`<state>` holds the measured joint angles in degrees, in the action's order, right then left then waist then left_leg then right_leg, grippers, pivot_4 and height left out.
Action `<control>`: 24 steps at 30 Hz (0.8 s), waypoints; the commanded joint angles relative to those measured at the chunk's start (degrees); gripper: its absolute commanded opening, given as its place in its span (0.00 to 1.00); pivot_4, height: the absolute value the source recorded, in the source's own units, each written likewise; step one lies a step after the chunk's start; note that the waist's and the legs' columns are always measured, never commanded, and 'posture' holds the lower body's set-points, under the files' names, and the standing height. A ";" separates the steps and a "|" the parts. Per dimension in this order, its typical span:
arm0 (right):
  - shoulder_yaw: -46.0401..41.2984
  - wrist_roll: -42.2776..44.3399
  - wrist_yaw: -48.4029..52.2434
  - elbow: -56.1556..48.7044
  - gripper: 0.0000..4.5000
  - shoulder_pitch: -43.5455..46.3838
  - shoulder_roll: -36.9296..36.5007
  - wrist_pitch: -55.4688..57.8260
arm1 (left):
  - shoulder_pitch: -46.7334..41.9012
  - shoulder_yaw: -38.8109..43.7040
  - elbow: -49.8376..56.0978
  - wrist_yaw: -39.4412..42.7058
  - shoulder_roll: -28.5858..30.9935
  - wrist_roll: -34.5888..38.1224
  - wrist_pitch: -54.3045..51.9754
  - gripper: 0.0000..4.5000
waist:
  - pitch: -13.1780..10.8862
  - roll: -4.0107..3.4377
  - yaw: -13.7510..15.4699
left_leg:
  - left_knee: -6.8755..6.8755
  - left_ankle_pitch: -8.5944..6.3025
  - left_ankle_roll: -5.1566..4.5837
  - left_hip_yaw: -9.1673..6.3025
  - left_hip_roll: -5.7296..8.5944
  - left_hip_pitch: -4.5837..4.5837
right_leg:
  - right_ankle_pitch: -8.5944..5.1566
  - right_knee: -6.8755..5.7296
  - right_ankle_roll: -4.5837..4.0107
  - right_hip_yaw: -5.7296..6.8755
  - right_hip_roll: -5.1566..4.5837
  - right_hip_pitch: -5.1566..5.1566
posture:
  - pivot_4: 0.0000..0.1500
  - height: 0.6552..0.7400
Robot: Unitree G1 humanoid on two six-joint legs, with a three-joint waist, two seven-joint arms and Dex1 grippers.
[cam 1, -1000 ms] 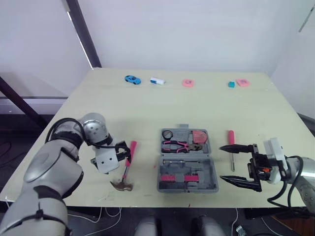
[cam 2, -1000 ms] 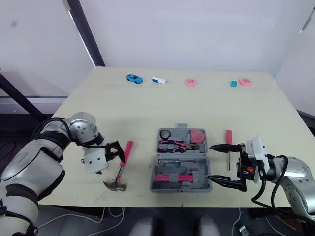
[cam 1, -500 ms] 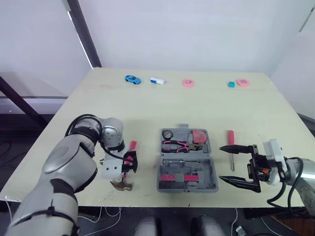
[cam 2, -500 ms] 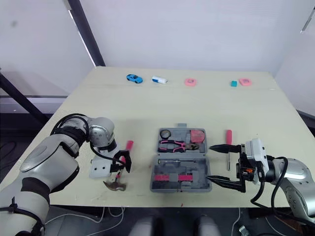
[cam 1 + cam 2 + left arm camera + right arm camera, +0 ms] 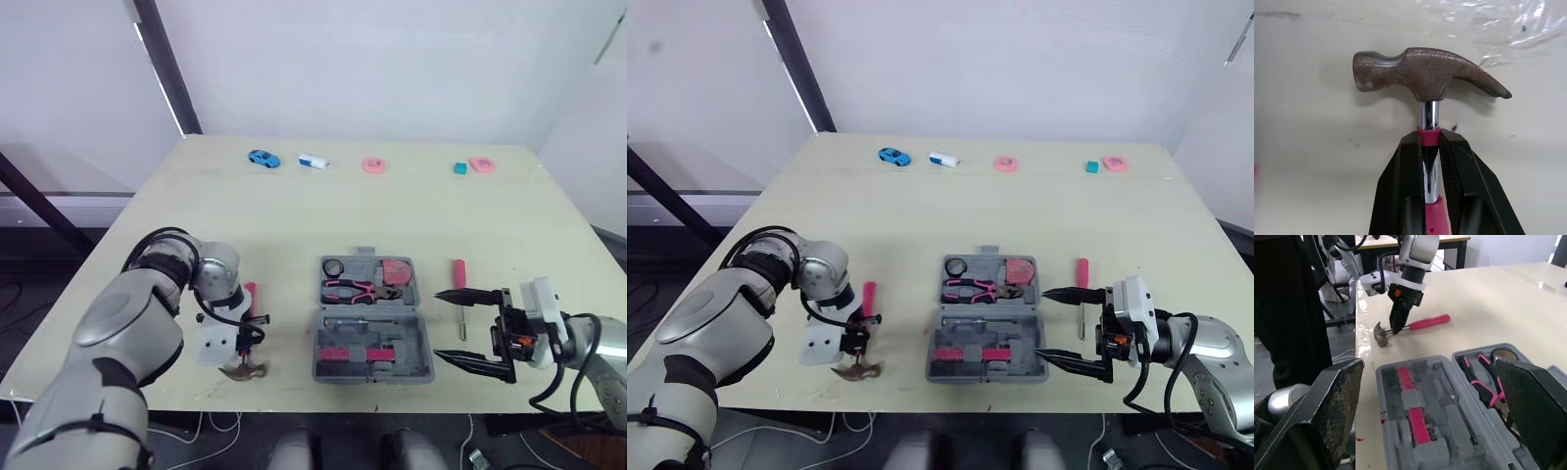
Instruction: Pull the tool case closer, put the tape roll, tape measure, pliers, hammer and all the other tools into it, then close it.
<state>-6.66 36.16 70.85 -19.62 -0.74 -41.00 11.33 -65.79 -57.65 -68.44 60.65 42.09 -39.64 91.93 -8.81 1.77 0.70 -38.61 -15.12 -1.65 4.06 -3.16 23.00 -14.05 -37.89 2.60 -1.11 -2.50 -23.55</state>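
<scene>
Black left gripper (image 5: 1428, 139) was clamped on the hammer (image 5: 1430, 73), on the shiny chrome shaft under its rusty brown head, left of the open grey plastic tool case (image 5: 424, 338). The right gripper (image 5: 438, 325) gaped wide beside it, pink-handled screwdriver (image 5: 458, 274) nearby.

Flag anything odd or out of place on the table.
A blue toy car sits at the table's far edge, no tool at all. Small red specks mark the table beside the case. The screwdriver lies outside the case, to its right; the left gripper is shut on the hammer.
</scene>
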 commanded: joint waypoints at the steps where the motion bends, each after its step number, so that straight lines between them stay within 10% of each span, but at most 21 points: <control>1: -0.23 0.19 0.05 -0.96 1.00 0.32 0.31 -0.97 | -0.19 -3.07 0.20 -1.65 1.87 2.64 0.57 0.01 | 0.00 0.00 -0.01 | 0.00 0.00 0.00 0.00 0.00 0.00 | 0.00 0.00 0.00 0.00 0.00 0.00 | 1.00 1.00; 6: -0.10 -0.14 -0.05 -0.96 1.00 0.34 0.63 -1.20 | -2.06 3.03 -10.93 4.98 -0.64 12.11 -1.40 0.01 | 0.00 0.01 0.08 | -0.05 0.00 0.00 0.00 0.00 0.01 | 0.00 -0.01 0.00 0.02 0.00 0.00 | 1.00 1.00; 11: 0.23 0.09 -0.14 -1.11 1.00 -0.10 1.41 -1.22 | 9.56 9.12 16.62 31.56 10.27 47.34 -37.48 0.01 | -0.03 -0.03 -0.92 | -0.06 0.00 0.00 0.03 -0.11 0.01 | -0.01 -0.09 -0.02 0.02 0.00 -0.02 | 1.00 1.00; 24: 0.86 -0.19 0.42 -0.19 1.00 0.23 1.69 -1.83 | 32.69 36.48 57.94 10.90 19.47 60.41 -108.40 0.01 | -0.06 -0.06 -1.21 | -0.09 0.00 0.01 -0.08 -0.14 -0.05 | -0.02 -0.14 0.01 0.04 0.05 0.03 | 1.00 1.00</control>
<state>-4.89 35.45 70.93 -19.12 -0.75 -39.21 10.57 -32.67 -25.13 -13.88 74.25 60.76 18.84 -11.92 -8.87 1.71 -0.51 -38.71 -15.11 -1.65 3.98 -3.28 22.95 -14.07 -38.04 2.61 -1.05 -2.44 -23.52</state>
